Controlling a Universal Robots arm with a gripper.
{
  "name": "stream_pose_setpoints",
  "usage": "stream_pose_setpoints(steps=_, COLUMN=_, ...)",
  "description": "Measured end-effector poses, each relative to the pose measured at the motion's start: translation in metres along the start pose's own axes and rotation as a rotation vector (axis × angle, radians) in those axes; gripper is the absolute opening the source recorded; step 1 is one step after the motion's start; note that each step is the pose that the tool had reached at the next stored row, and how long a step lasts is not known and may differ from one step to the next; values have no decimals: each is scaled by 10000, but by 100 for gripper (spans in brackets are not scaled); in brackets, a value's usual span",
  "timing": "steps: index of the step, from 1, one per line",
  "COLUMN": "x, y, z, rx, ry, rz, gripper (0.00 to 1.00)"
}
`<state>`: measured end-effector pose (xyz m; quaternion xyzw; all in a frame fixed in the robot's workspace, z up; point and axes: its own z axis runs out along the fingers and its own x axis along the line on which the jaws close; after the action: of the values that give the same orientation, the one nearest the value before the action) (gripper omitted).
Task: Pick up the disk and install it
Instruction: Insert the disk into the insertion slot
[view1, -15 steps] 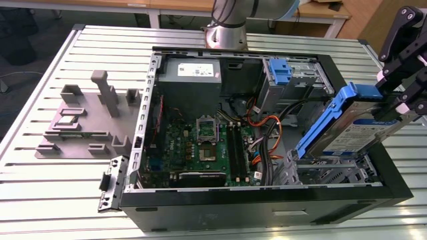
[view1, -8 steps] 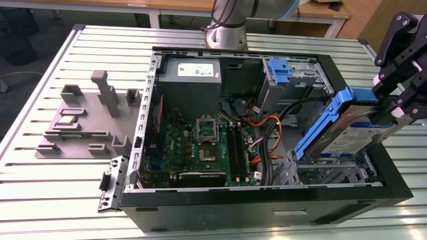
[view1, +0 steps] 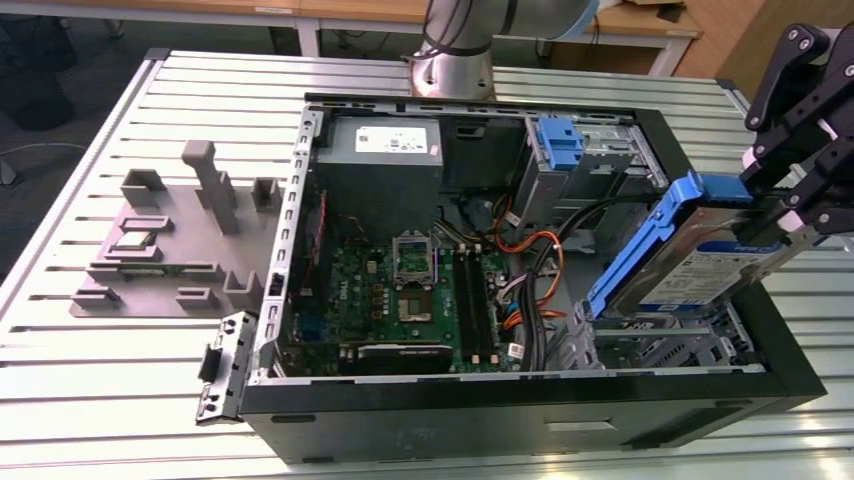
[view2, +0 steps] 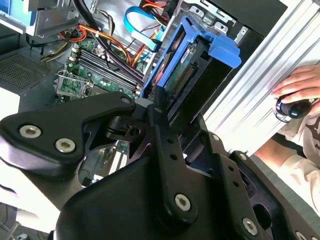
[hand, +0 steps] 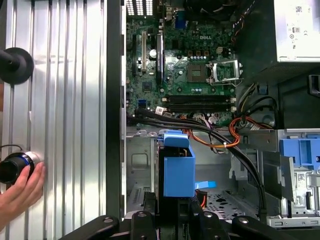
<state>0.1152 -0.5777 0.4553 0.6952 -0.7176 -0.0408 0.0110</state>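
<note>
**Mia:** What has the gripper (view1: 781, 215) got?

**Sam:** It has the disk (view1: 694, 265). The black fingers are squeezed tight on one end of it, so it hangs in the air and does not fall.

**Mia:** Where is the disk?

**Sam:** Up over the open computer case (view1: 534, 400), at the corner on the exterior view's right. It is tilted. Its low end points down to the metal cage (view1: 654, 350) inside the case. I think it is held slanted so it can go in there.

**Mia:** What does it look like?

**Sam:** It is flat and silver, with a white and blue sticker. A blue plastic frame goes round its edges. In the second wrist view, the far end of the disk (view2: 187, 70) has a blue tab and a row of little gold pins.

**Mia:** Why is the case lying down with no side on?

**Sam:** I think so the arm can reach in from the top. You can see the green board (view1: 407, 290) and the wires (view1: 534, 270).

**Mia:** Is anybody there?

**Sam:** Yes. A hand (hand: 20, 192) rests on the bench (hand: 65, 100) next to the case, by a small black knob.
</note>
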Motion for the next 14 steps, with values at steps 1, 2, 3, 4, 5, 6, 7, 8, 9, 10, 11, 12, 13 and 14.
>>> stream_pose_setpoints(steps=1, x=-1, y=0, z=12, rx=0, ry=-2, rz=0, gripper=35)
stream_pose_setpoints(steps=2, x=-2, y=-1, z=17, rx=0, ry=-1, rz=-3, gripper=35)
stream_pose_setpoints(steps=3, x=-3, y=-1, z=17, rx=0, ry=0, rz=-4, gripper=35)
stream_pose_setpoints(steps=4, x=-3, y=-1, z=16, rx=0, ry=0, rz=-4, gripper=35)
stream_pose_setpoints(steps=5, x=-3, y=-1, z=16, rx=0, ry=2, rz=-5, gripper=35)
stream_pose_setpoints(steps=6, x=-4, y=-5, z=17, rx=0, ry=3, rz=-6, gripper=35)
stream_pose_setpoints(steps=7, x=-5, y=-10, z=17, rx=-1, ry=3, rz=-9, gripper=35)
stream_pose_setpoints(steps=8, x=-5, y=-12, z=18, rx=-1, ry=4, rz=-10, gripper=35)
stream_pose_setpoints(steps=9, x=-5, y=-13, z=19, rx=-1, ry=3, rz=-11, gripper=35)
stream_pose_setpoints(steps=10, x=-5, y=-14, z=23, rx=-1, ry=0, rz=-12, gripper=35)
stream_pose_setpoints(steps=11, x=-5, y=-15, z=31, rx=0, ry=-1, rz=-13, gripper=35)
stream_pose_setpoints(steps=12, x=-5, y=-16, z=40, rx=-1, ry=0, rz=-14, gripper=35)
stream_pose_setpoints(steps=13, x=-6, y=-17, z=46, rx=-1, ry=0, rz=-14, gripper=35)
stream_pose_setpoints(steps=14, x=-6, y=-17, z=48, rx=-1, ry=0, rz=-14, gripper=35)
